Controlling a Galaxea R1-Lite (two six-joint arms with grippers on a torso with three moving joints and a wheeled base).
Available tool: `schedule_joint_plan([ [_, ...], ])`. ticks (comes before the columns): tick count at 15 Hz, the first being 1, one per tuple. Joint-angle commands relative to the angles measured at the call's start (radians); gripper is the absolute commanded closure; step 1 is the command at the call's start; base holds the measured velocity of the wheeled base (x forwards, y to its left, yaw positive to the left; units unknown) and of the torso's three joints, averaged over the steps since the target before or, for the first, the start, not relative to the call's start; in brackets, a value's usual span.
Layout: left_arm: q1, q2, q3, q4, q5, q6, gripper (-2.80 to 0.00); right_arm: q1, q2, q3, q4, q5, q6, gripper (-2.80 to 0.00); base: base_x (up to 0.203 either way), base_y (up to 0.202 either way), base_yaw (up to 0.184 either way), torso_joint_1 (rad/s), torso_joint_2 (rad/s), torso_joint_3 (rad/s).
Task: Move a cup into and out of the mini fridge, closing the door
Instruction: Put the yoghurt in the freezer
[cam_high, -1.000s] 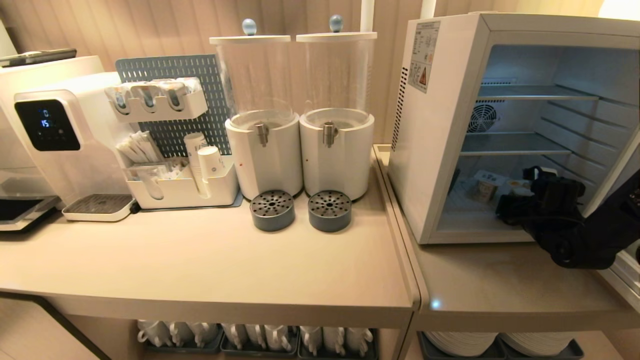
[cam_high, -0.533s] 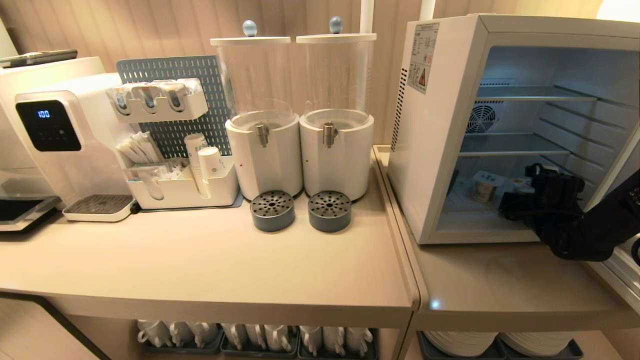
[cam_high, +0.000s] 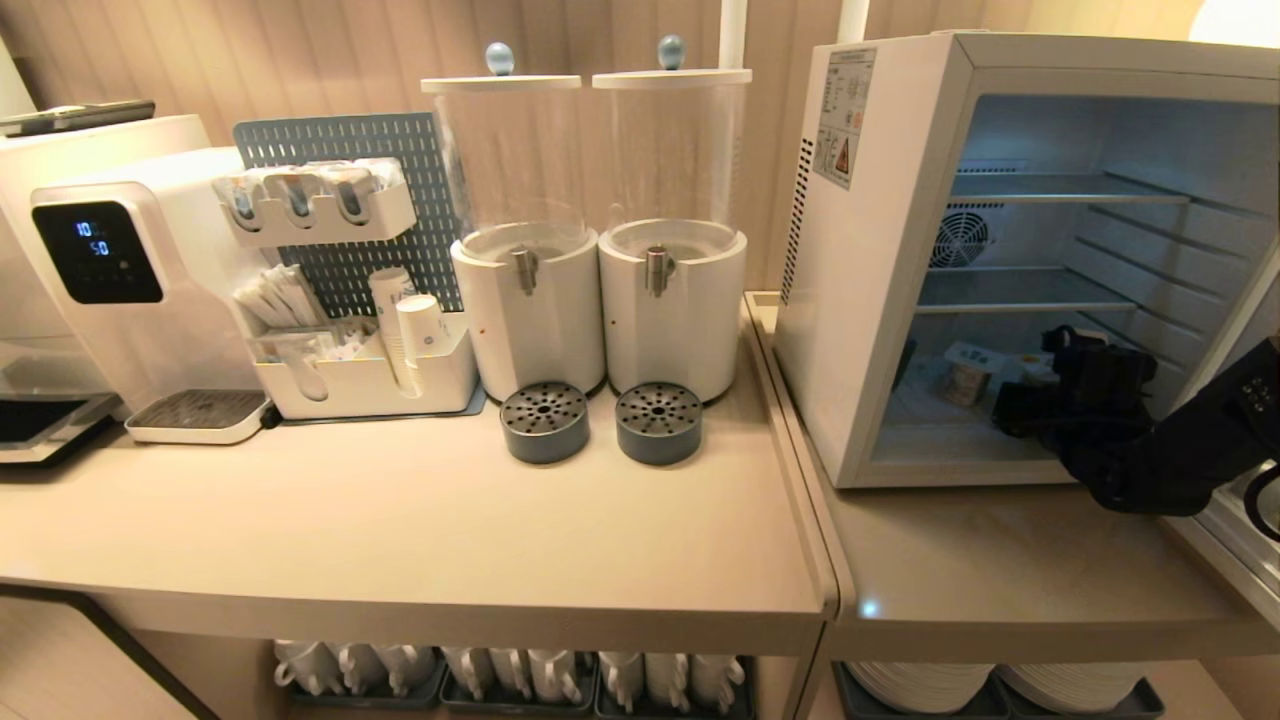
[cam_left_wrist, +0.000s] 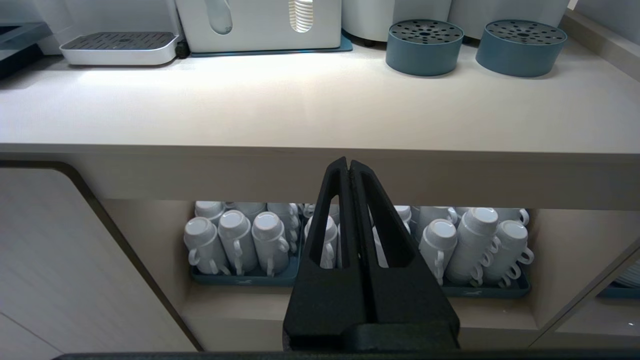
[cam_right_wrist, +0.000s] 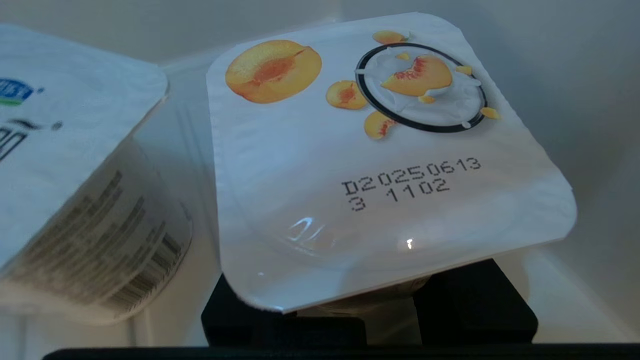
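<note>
Fingers (cam_left_wrist: 350, 210) of the left gripper (cam_left_wrist: 350, 165) are pressing flat together with nothing between them, sitting at centre bottom of the left wrist view, pointing at the front edge of the counter (cam_left_wrist: 320, 115) and the white mugs (cam_left_wrist: 235, 240) that are standing upside down on the shelf beneath. In the head view, the water machine (cam_high: 100, 260) is glowing at the far left, the white organiser (cam_high: 360, 380) with paper cups is sitting beside it, and two clear-topped dispensers (cam_high: 600, 230) are standing at the centre with two grey drip cups (cam_high: 600, 420) in front of them. At the right the mini fridge (cam_high: 880, 250) is standing with its inside showing; the door is lying out of the frame. The right gripper (cam_high: 1085, 375) is reaching into the lowest compartment at the right of the frame. In the right wrist view its black fingers (cam_right_wrist: 470, 305) are open around the body of a cup (cam_right_wrist: 380, 165) with a peach-printed foil lid, which is filling the centre. A second cup (cam_right_wrist: 80, 200) is sitting just beside it at the left, tilting in that view.
</note>
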Motion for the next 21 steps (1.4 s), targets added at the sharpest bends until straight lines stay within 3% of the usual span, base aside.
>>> schedule_joint_plan([
  [1, 0.000, 0.001, 0.002, 0.000, 0.000, -0.001, 0.00, 0.001, 0.021, -0.011, 0.004, -0.016, -0.002, 0.00, 0.000, 0.000, 0.000, 0.000, 0.00, 0.000],
  [2, 0.000, 0.001, 0.003, 0.000, 0.000, -0.001, 0.00, 0.003, 0.021, -0.011, 0.006, -0.023, -0.003, -2.80, 0.000, 0.000, 0.000, 0.000, 0.00, 0.000],
  [10, 0.000, 0.001, 0.002, 0.000, 0.000, -0.001, 0.00, 0.009, -0.047, 0.059, -0.003, -0.013, -0.001, -2.80, 0.000, 0.000, 0.000, 0.000, 0.00, 0.000],
  [21, 0.000, 0.001, 0.002, 0.000, 0.000, -0.001, 0.00, 0.055, -0.423, 0.465, -0.099, 0.016, 0.009, -2.80, 0.000, 0.000, 0.000, 0.000, 0.00, 0.000],
])
